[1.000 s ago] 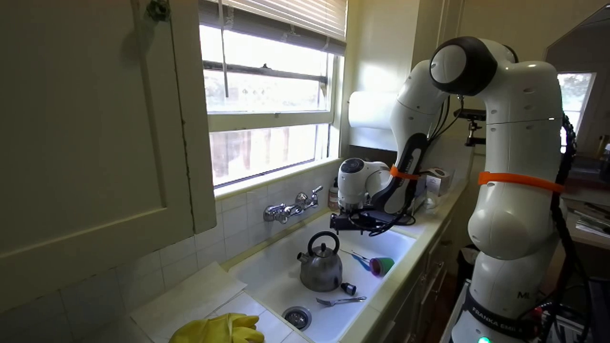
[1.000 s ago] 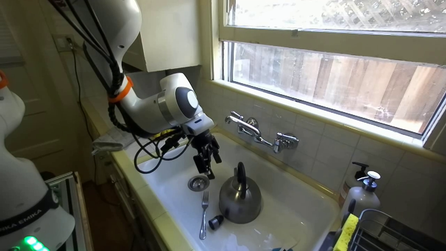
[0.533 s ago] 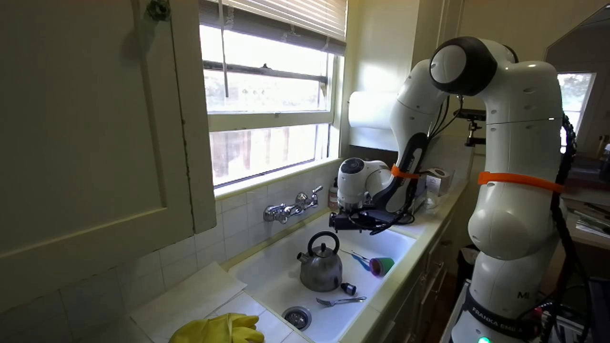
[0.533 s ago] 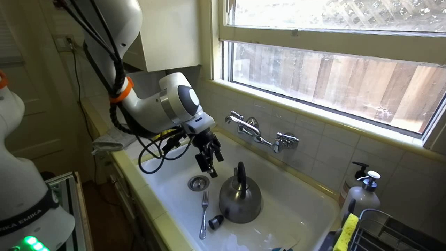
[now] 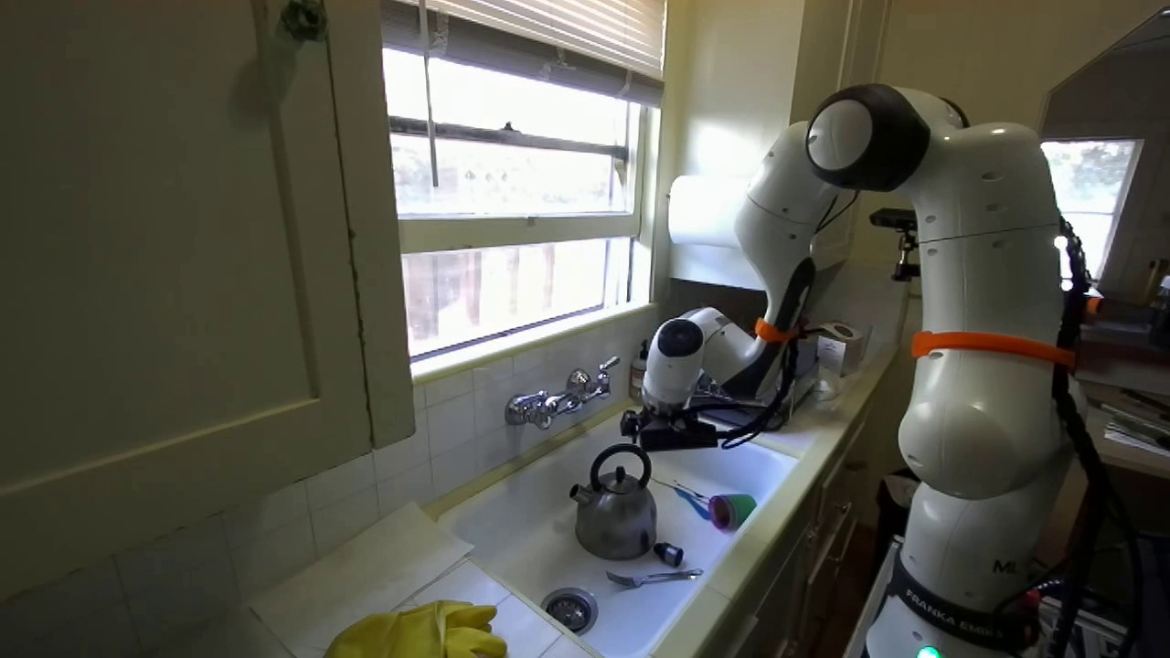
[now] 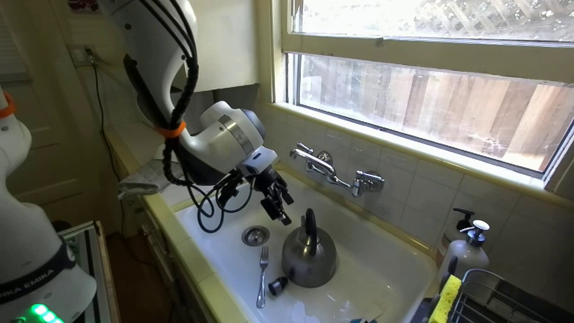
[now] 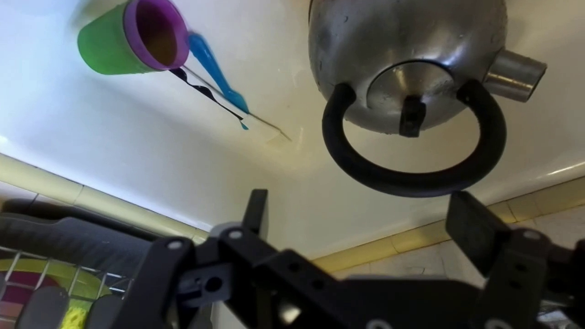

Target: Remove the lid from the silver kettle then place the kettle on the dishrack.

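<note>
The silver kettle (image 5: 616, 530) stands upright in the sink in both exterior views, its black arched handle (image 6: 311, 231) up. It also shows at the top of the wrist view (image 7: 406, 41), spout to the right. The lid (image 7: 402, 82) sits in the kettle's top opening under the handle, its dark knob visible. My gripper (image 7: 359, 201) is open and empty, jaws wide apart. In an exterior view the gripper (image 6: 288, 211) hangs above and beside the kettle, apart from the handle. One fingertip overlaps the handle's edge in the wrist view. The dishrack (image 6: 489, 298) stands at the lower right corner.
A fork (image 6: 262, 278) and a small dark cap (image 6: 278, 285) lie by the kettle. A green and purple cup (image 7: 109, 43) and a blue utensil (image 7: 212, 64) lie in the sink. A faucet (image 6: 323, 168) juts from the wall. Soap bottles (image 6: 466, 255) stand near the rack.
The arm has swung and its wrist has turned; the gripper has moved right and slightly towards the kettle in an exterior view. The kettle and lid have not moved.
</note>
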